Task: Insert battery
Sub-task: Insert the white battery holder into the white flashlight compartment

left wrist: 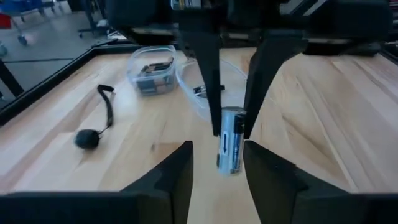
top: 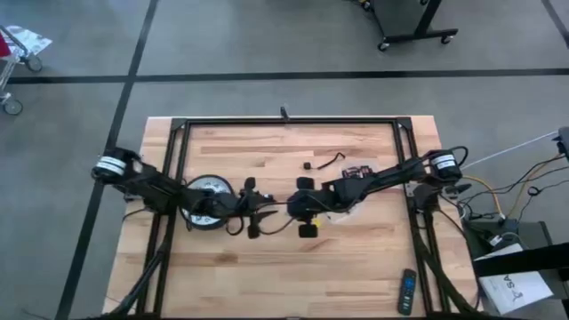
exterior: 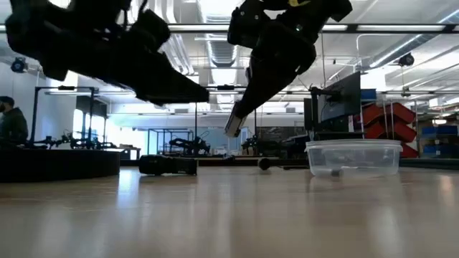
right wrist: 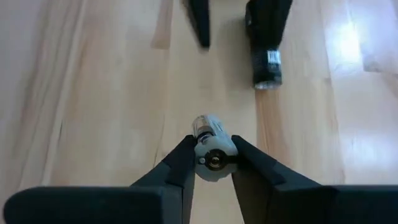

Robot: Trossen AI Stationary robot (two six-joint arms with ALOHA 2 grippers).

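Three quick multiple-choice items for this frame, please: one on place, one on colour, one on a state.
1. Where is the battery?
A. In the clear container
B. Between the right gripper's fingers
C. Flat on the table

2. What colour is the small round object with a strap?
A. Red
B. White
C. Black

3. How is the left gripper?
A. Open, holding nothing
B. Shut on the battery
C. Shut on the strap

Answers: 1 B, the battery sits clamped in the right gripper. 2 C, the small round object is black. 3 A, the left gripper has its fingers spread, touching nothing.
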